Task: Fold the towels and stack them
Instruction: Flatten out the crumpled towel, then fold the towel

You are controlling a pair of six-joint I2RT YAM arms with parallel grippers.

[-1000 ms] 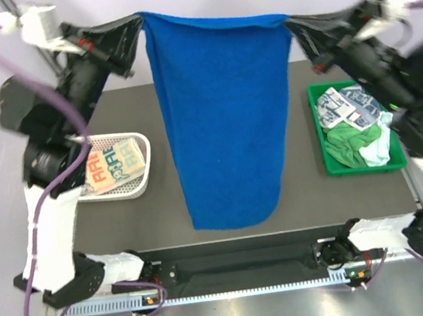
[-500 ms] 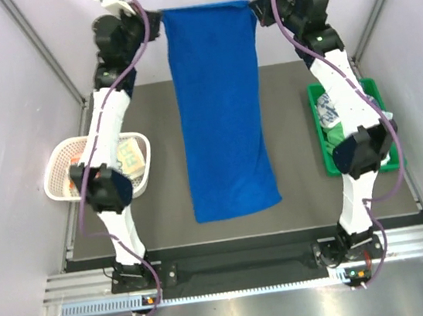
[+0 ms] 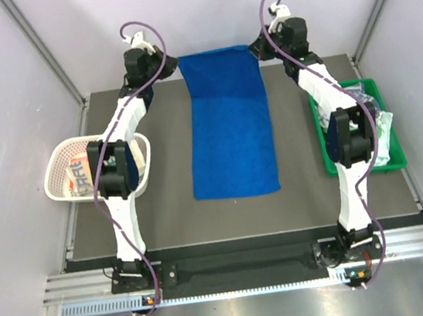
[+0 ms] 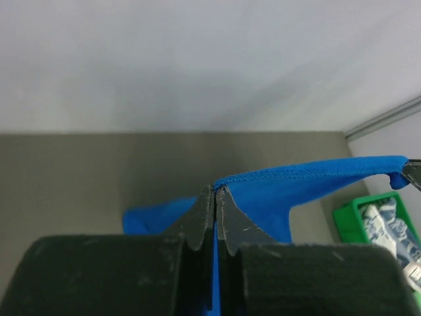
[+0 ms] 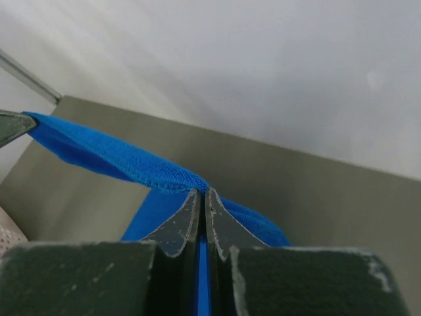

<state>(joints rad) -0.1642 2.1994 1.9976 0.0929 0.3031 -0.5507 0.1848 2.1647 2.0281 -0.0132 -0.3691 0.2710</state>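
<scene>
We are holding the blue towel (image 3: 230,140) lengthwise on the table (image 3: 165,219). Its long axis is running from the table's near edge toward its far edge.

The near end is lying flat on the table. The far edge is hanging raised and is stretching taut from left to right.

The left gripper (image 4: 215,194) is pinching the far left corner, with its jaws pressing together on the hem. The right gripper (image 5: 200,197) is pinching the far right corner the same way, with its jaws pressing together on the cloth.

The towel is spanning between the two grippers and trailing from them toward the near edge.

To the left, a basket (image 3: 57,167) is holding a printed towel (image 3: 81,173). To the right, a tray (image 3: 395,162) is holding further towels (image 3: 384,135). Both are sitting well apart from the blue towel.
</scene>
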